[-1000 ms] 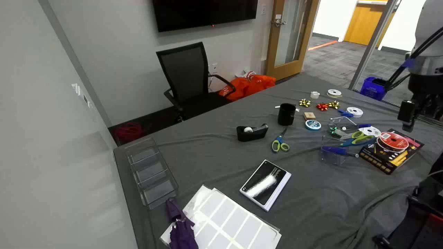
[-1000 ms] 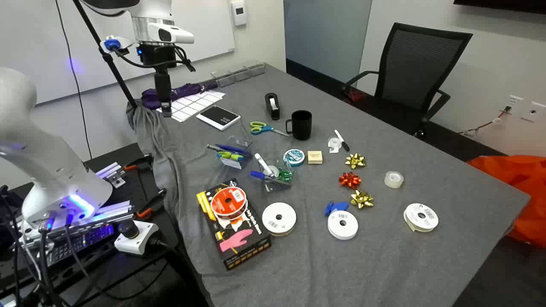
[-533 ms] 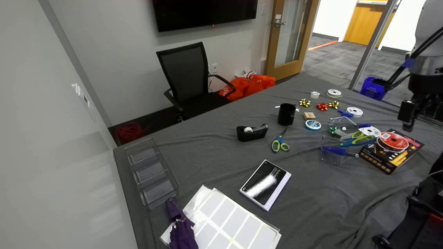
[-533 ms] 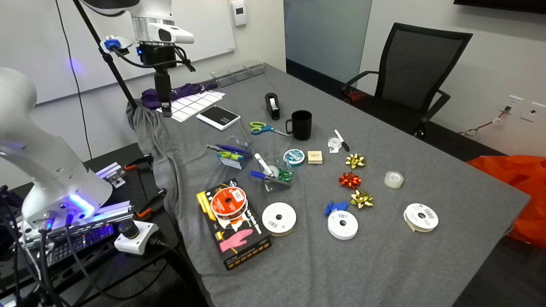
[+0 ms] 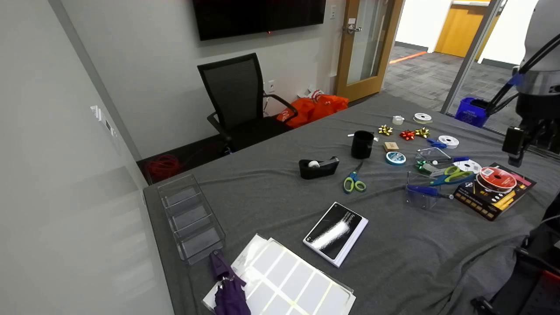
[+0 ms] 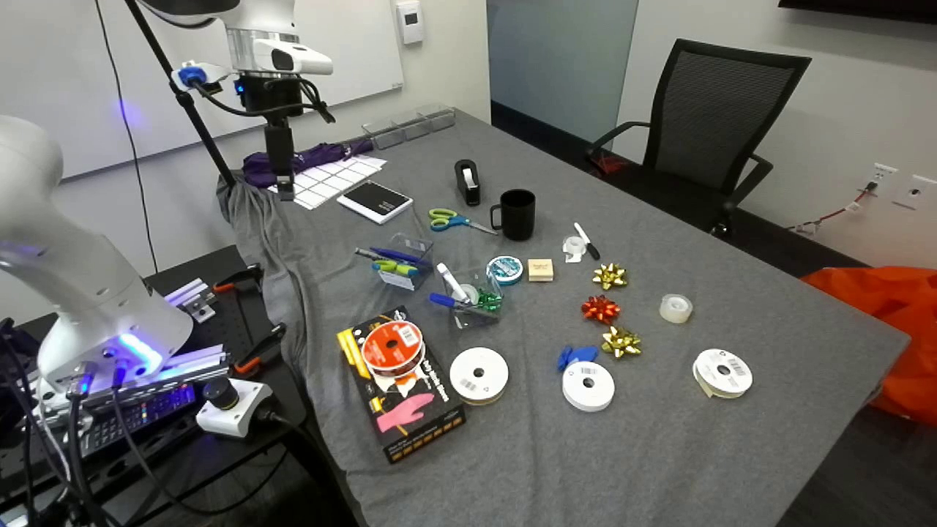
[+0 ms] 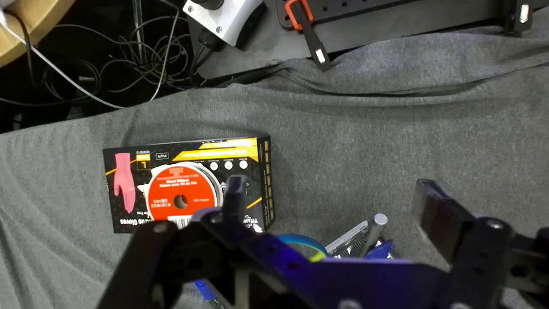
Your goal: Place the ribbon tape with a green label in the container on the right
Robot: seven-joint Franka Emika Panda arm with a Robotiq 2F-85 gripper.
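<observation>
One teal-faced ribbon spool [image 6: 505, 270] lay flat on the worktop [image 6: 622, 454] in both exterior views, just beside a tan block [image 6: 541, 270] and near a clear bin [image 6: 477, 319]. Fingers [image 7: 445, 221] stood wide and held nothing, well apart from it. The spool was judged light and stiff, its smooth face likely slippery; opposite edges of the rim appeared the soundest hold.

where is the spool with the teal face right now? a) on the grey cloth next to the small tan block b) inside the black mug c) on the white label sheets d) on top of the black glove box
a: both exterior views show the teal-faced spool lying flat on the grey cloth, beside the small tan block.
</observation>
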